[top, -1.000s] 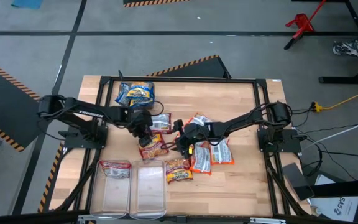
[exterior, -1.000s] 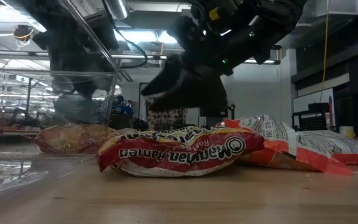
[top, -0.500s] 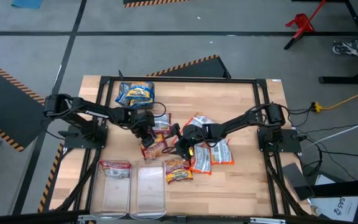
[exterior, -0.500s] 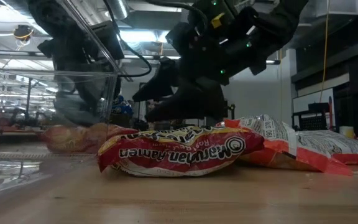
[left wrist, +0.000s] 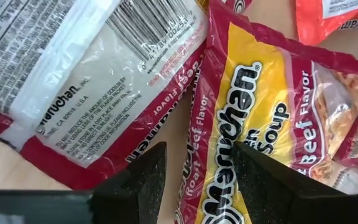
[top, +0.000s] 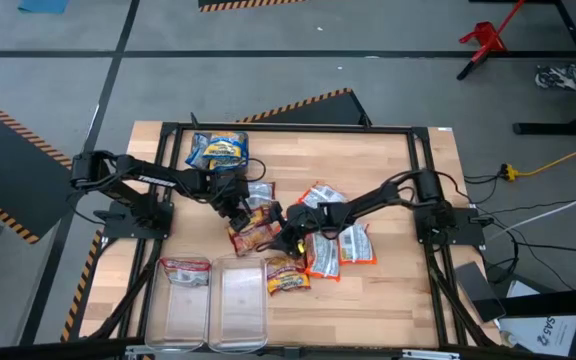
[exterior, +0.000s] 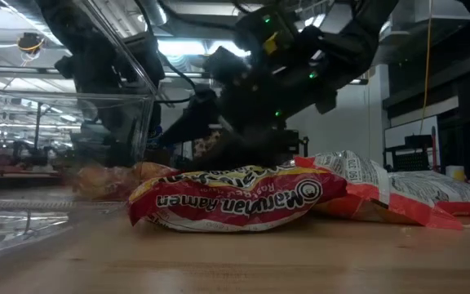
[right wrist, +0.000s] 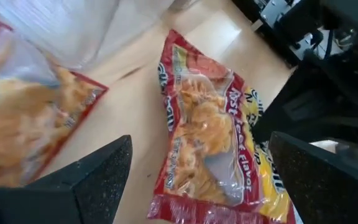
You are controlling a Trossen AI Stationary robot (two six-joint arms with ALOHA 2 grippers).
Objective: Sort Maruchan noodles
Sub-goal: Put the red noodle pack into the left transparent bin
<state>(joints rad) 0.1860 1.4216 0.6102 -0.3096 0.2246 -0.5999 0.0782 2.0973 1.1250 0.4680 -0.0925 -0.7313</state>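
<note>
Ramen packets lie about the table's middle. A red-and-yellow beef packet [top: 255, 232] lies flat between the two grippers. My left gripper [top: 240, 208] is at its far-left end, part open around its edge [left wrist: 197, 168]. My right gripper [top: 288, 238] stands wide open at the packet's right end, the packet [right wrist: 210, 137] showing between its fingers untouched. Another red packet [top: 286, 275] [exterior: 235, 198] lies near the bins. Orange-and-white packets [top: 340, 245] lie to the right and blue ones [top: 218, 150] at the far left. One red packet [top: 185, 270] lies in the left bin. My left gripper stands part open over the red beef packet by its red edge [left wrist: 194, 140], which runs between the two fingers [left wrist: 145, 177]. The fingers come from above and from the table's left. The packet lies flat on the table.
Two clear plastic bins [top: 218, 305] stand side by side at the near edge; their wall [exterior: 64, 147] fills the low view's left. A white-backed packet [left wrist: 98, 74] lies right beside the beef one. Bare wood shows at the far right [top: 388, 160].
My right gripper has moved toward the table's left and down, closing in on the red beef packet. My left gripper has shifted a little toward the right, and the beef packet has slid with it along the table.
</note>
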